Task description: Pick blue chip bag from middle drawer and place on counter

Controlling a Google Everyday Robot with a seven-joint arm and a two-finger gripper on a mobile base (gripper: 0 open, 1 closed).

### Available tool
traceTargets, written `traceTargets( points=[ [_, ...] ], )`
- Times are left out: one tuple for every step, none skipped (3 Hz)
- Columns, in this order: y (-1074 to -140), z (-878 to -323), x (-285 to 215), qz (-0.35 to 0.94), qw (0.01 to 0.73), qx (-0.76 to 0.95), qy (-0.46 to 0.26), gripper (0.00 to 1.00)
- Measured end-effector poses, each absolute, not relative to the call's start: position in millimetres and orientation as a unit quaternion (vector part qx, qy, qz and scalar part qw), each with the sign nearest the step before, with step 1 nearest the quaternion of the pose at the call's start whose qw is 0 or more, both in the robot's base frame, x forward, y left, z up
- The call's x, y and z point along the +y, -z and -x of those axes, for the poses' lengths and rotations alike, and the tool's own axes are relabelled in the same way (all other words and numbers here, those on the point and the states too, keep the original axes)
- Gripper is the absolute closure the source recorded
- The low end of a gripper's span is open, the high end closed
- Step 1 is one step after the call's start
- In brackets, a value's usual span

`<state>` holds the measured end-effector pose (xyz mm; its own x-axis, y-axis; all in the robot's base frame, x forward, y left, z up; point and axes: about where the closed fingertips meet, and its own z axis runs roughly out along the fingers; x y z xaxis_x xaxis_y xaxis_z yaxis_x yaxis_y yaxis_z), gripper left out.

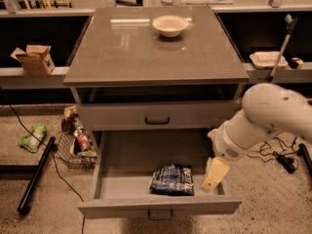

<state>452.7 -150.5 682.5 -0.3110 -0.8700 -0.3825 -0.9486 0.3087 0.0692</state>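
Low in frame, the open drawer [136, 155] holds the bag [171, 179] near its front. The gripper [214, 174] hangs just right of it; whether clenched, I cannot tell. The bag looks light, crinkly and slippery, so pinch an edge. The bench [126, 52] is above.

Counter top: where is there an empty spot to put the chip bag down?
The counter is bare except for the white bowl near its back edge; the whole front half is free. In the open drawer, the floor left of the blue chip bag is bare; the right side is crowded, where the gripper hangs.
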Motion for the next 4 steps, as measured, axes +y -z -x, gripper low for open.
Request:
traceTargets(
  points=[
    [-617.6, -462.6, -142.4, 0.564, 0.142, 0.794, -0.176, 0.0],
    [-617.6, -462.5, -142.4, 0.564, 0.142, 0.794, -0.176, 0.0],
    [-590.1, -475.4, -133.1, 0.574, 0.132, 0.789, -0.175, 0.0],
    [-546.7, -504.3, -117.1, 0.598, 0.133, 0.772, -0.171, 0.0]
  ],
)
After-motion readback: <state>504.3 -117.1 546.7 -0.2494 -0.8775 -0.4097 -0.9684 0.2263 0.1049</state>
